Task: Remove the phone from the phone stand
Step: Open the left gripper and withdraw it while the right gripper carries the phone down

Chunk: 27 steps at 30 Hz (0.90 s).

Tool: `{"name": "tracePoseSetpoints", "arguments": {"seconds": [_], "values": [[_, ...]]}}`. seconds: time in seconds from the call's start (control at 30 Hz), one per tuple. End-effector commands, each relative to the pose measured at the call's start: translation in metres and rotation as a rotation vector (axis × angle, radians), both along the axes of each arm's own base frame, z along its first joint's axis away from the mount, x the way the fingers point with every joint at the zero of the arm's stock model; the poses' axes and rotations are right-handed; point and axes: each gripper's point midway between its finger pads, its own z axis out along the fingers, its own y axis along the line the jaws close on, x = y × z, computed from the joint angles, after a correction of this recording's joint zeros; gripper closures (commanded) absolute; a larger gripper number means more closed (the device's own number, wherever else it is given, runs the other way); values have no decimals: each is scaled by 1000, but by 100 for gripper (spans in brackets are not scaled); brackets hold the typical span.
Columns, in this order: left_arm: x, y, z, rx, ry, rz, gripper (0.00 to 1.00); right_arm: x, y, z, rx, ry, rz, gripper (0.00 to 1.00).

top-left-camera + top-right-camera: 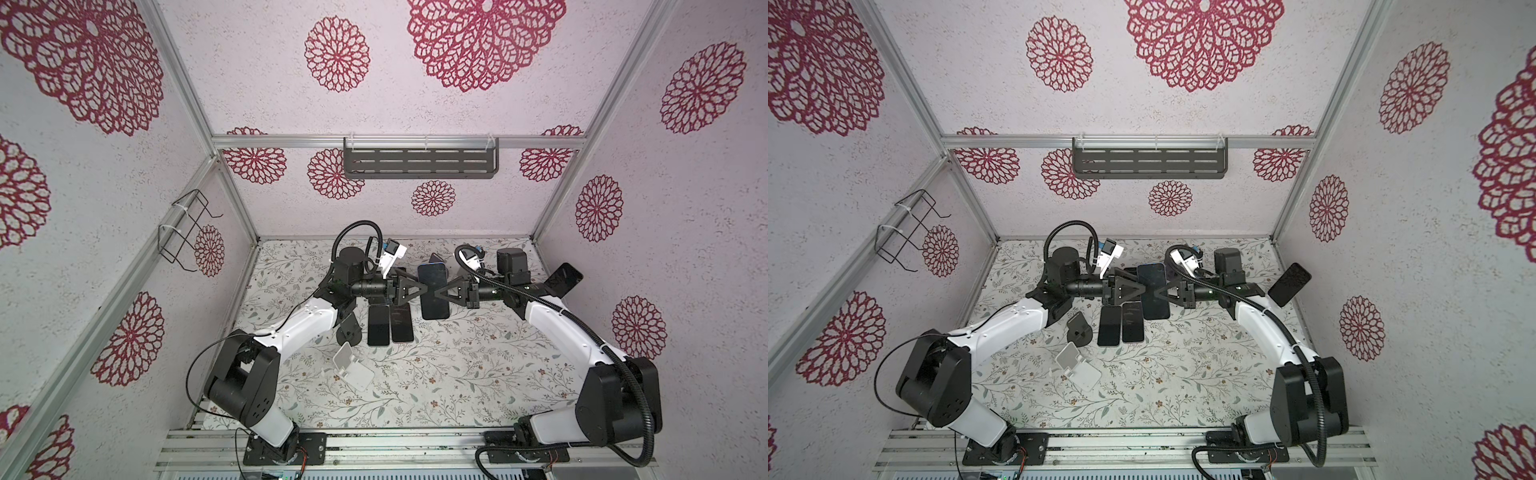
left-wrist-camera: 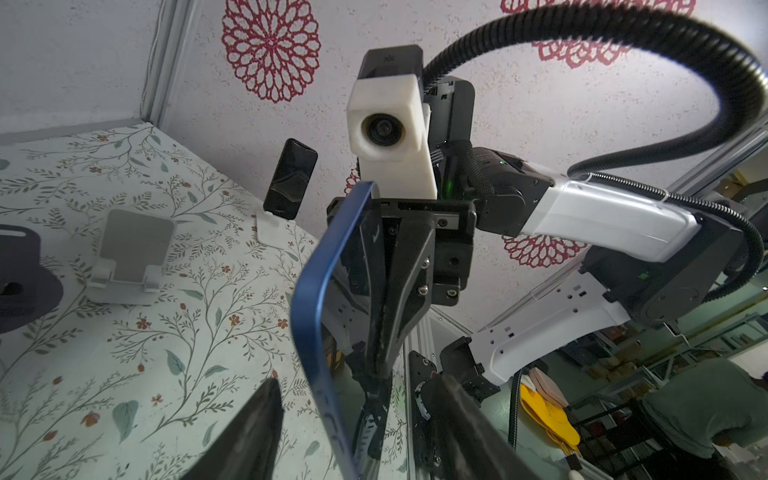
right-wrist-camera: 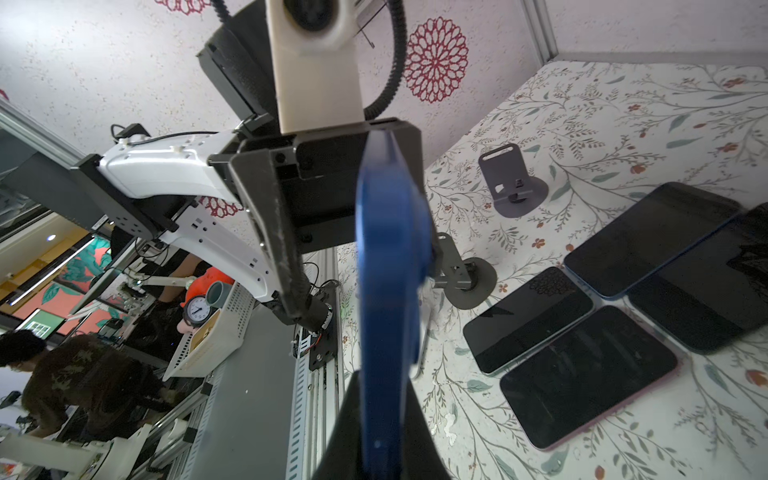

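A blue phone (image 1: pixel 433 291) (image 1: pixel 1153 297) hangs above the middle of the table, clear of any stand, dark screen up. My right gripper (image 1: pixel 441 292) (image 3: pixel 382 399) is shut on its right edge; the phone (image 3: pixel 390 249) runs away from between the fingers. My left gripper (image 1: pixel 422 289) (image 2: pixel 357 399) stands open around the opposite edge, and the phone's blue rim (image 2: pixel 307 291) passes between the spread fingers with a gap on each side. An empty white phone stand (image 1: pixel 351 365) (image 1: pixel 1077 365) lies near the front left. I cannot tell which stand the phone came from.
Two dark phones (image 1: pixel 379 326) (image 1: pixel 401 324) lie flat below the left gripper; several phones (image 3: pixel 590 374) show in the right wrist view. A dark round stand (image 1: pixel 349 328) is by the left arm. Another phone (image 1: pixel 563 280) leans on a stand at the right wall. Empty stands (image 2: pixel 133 257) (image 3: pixel 513 183).
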Motion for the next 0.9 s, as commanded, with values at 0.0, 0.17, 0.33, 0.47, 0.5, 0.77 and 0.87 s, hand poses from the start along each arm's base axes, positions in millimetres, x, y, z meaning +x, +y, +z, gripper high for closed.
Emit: {"name": "tracePoseSetpoints", "arguments": {"seconds": [0.0,0.17,0.33,0.47,0.5,0.77,0.87], "values": [[0,12,13,89,-51,71,31,-8,-10,32,-5,-87,-22,100],[36,48,3,352,28,357,28,7,-27,11,-127,35,-168,100],[38,91,13,464,27,531,27,10,-43,-16,-243,139,-285,100],[32,126,25,515,-8,644,26,16,-54,-34,-313,199,-373,100],[32,137,26,536,-20,678,26,18,-57,-40,-334,221,-399,100],[37,187,11,634,-65,839,26,27,-84,-92,-504,352,-590,100],[42,194,-1,640,-41,850,26,28,-89,-106,-558,373,-620,100]]}}
